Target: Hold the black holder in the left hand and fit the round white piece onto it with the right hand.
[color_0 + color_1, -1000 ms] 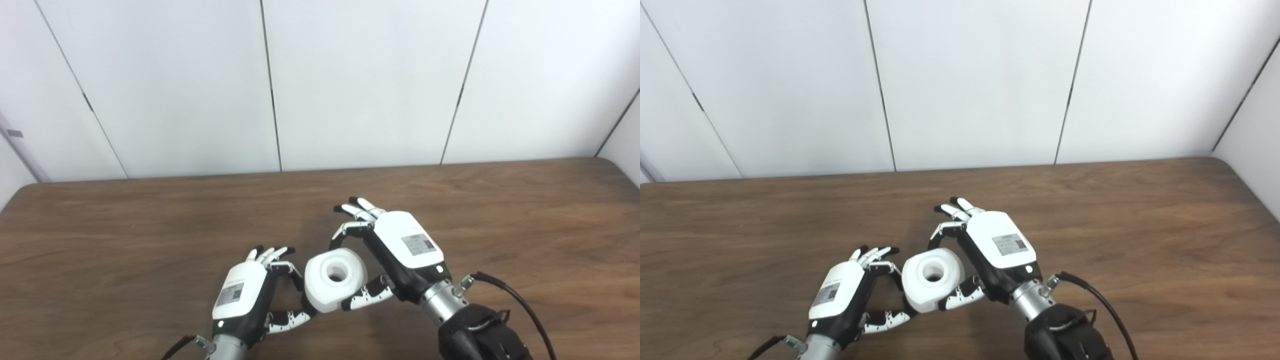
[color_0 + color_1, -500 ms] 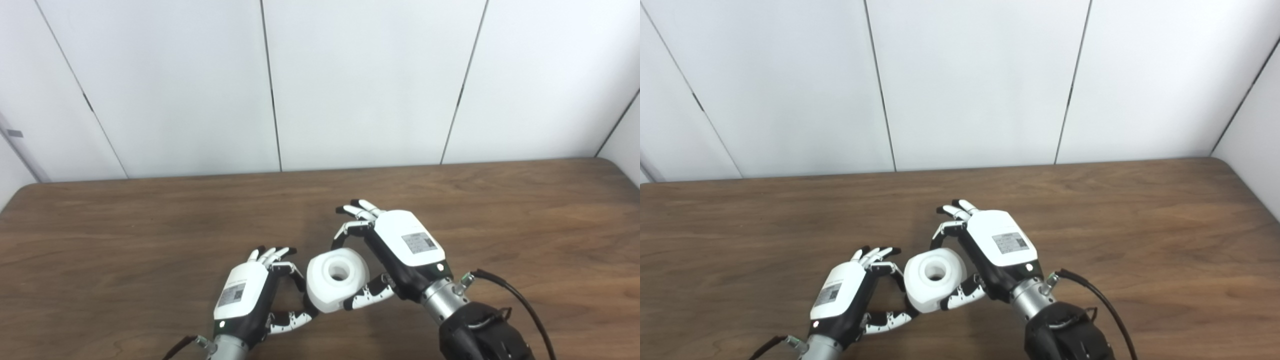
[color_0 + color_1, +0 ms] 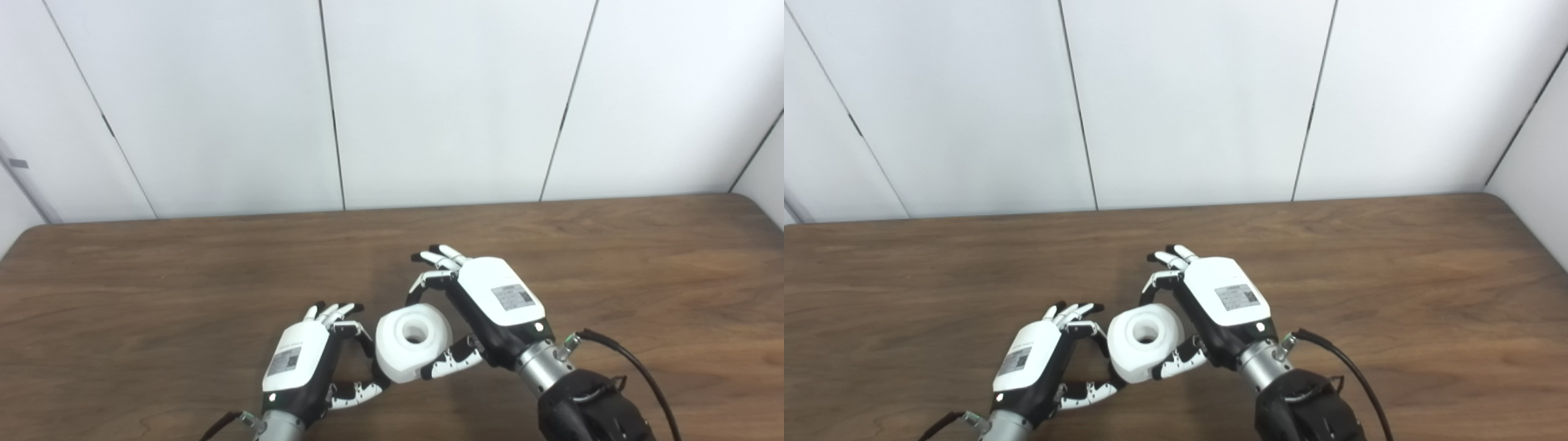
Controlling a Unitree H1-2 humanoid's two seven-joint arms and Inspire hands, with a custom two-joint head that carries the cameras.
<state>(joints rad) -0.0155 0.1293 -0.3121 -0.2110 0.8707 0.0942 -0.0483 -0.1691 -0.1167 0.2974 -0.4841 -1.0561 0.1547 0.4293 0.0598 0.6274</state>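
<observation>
The round white piece (image 3: pixel 413 343), a chunky ring with a hole in the middle, hangs just above the table between my two hands. My right hand (image 3: pixel 499 300) is shut on it, with a curled finger on its far edge and the thumb (image 3: pixel 450 362) on its near edge. My left hand (image 3: pixel 300 361) pinches in from the left, finger and thumb closed at the ring's lower left side. The black holder (image 3: pixel 372 362) shows only as a dark sliver there. The rest of it is hidden under the white piece.
A brown wooden table (image 3: pixel 643 263) stretches out to both sides and toward the white panelled wall (image 3: pixel 441 98) at the back. A black cable (image 3: pixel 637 367) trails from my right wrist.
My right hand and the white piece shifted slightly to the right a second ago. Over the last half second nothing has visibly moved.
</observation>
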